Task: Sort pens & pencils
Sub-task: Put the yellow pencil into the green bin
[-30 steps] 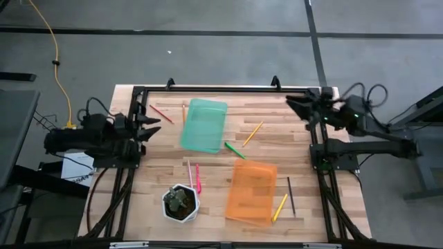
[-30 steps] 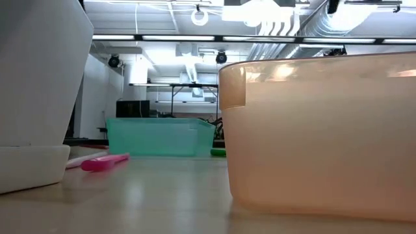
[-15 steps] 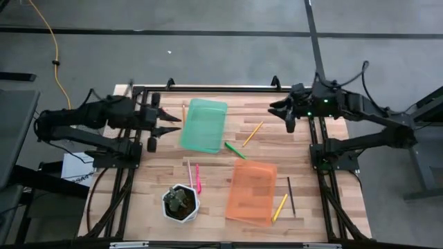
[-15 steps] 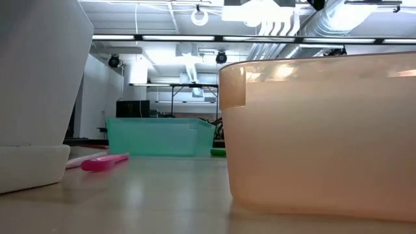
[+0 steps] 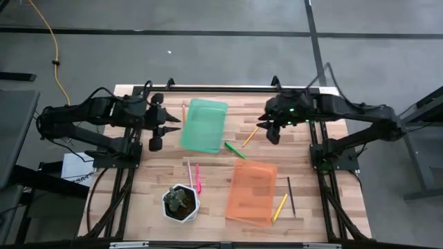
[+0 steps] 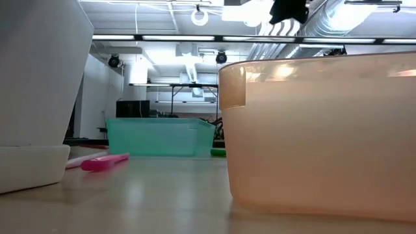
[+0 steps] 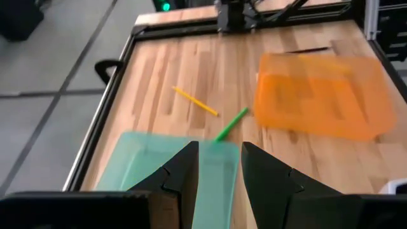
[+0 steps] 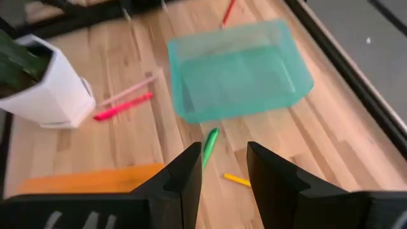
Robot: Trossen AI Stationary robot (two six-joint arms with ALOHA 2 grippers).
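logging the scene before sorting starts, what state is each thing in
green tray: empty, flat on the table
orange tray: empty, flat on the table
pens and pencils: all loose on the table, none in a tray
plant pot: upright
left gripper: fingers open, empty
right gripper: fingers open, empty

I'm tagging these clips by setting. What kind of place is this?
Probably a robotics lab or workshop: a wooden table in a black frame on bare grey concrete floor, exposed ceiling ducts, and a yellow cable trailing across the floor.
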